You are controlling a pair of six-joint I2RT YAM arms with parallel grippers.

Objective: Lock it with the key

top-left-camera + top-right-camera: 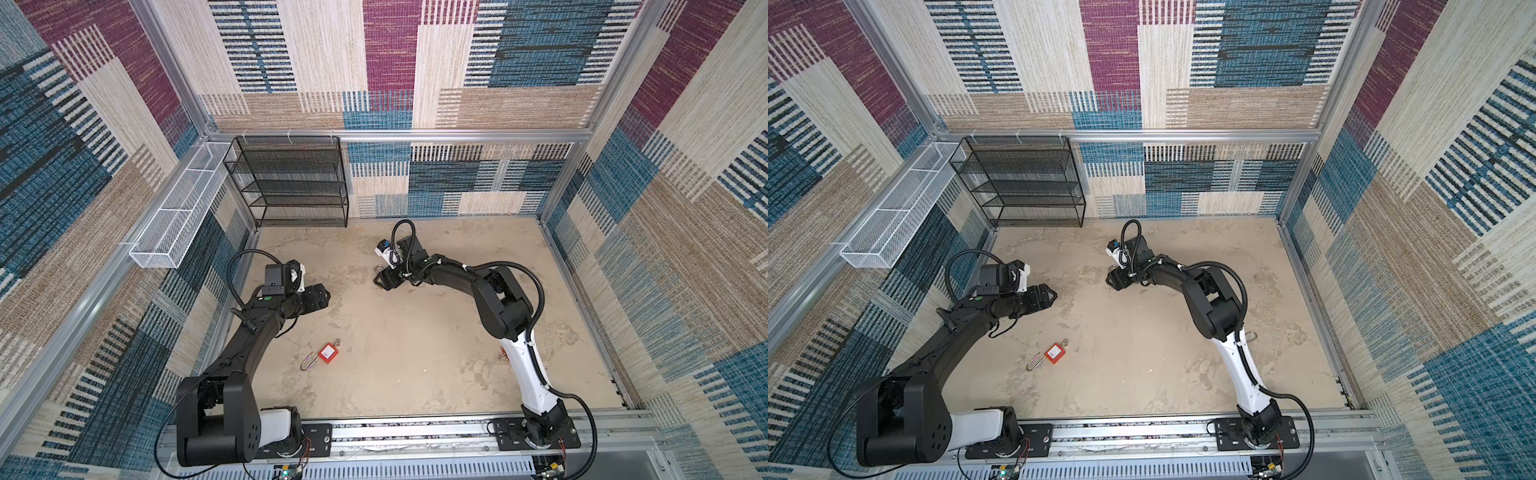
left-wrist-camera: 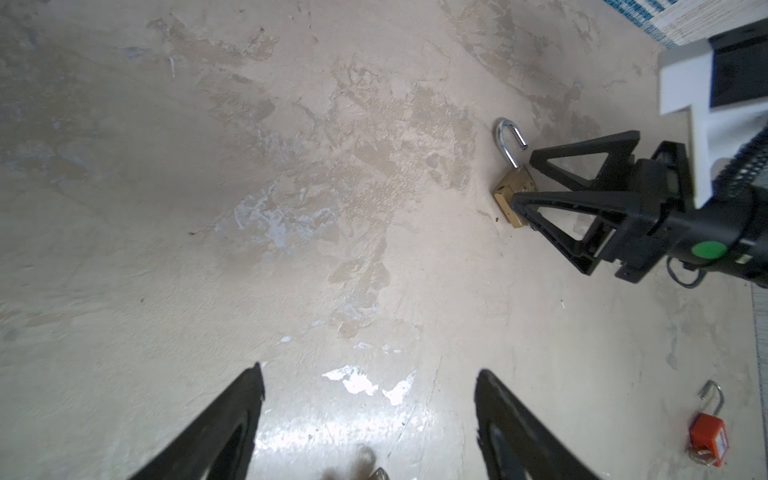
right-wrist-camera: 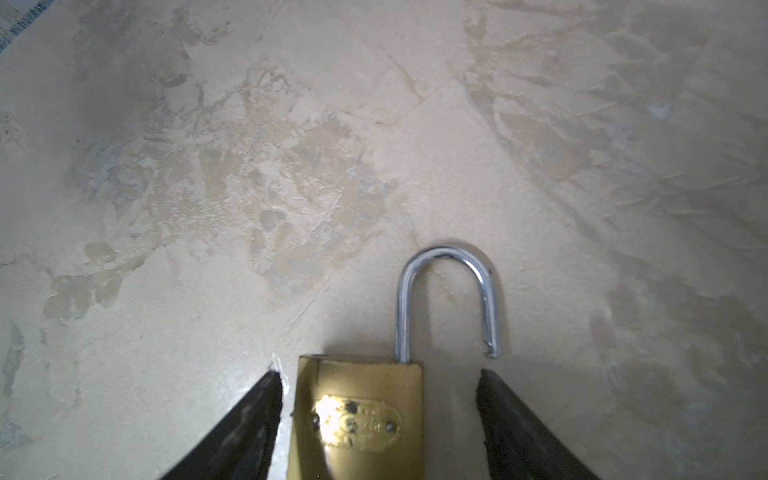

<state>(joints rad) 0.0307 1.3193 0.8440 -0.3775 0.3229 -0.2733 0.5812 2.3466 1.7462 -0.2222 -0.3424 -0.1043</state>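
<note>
A brass padlock (image 3: 357, 415) lies flat on the beige floor with its silver shackle (image 3: 449, 291) swung open. My right gripper (image 3: 378, 374) is open and straddles the padlock's body, with a narrow gap on one side and a wide gap on the other. In both top views it sits low at the centre back (image 1: 384, 278). A red padlock (image 1: 327, 353) lies further forward with its shackle open, and a small metal piece that looks like the key (image 1: 338, 343) is at its base. My left gripper (image 2: 369, 369) is open and empty, off to the left (image 1: 326, 297).
A black mesh shelf (image 1: 291, 183) stands against the back wall at the left. A white mesh basket (image 1: 178, 212) hangs on the left wall. A silver shackle (image 1: 1250, 334) peeks out from behind the right arm. Carpeted walls enclose the floor.
</note>
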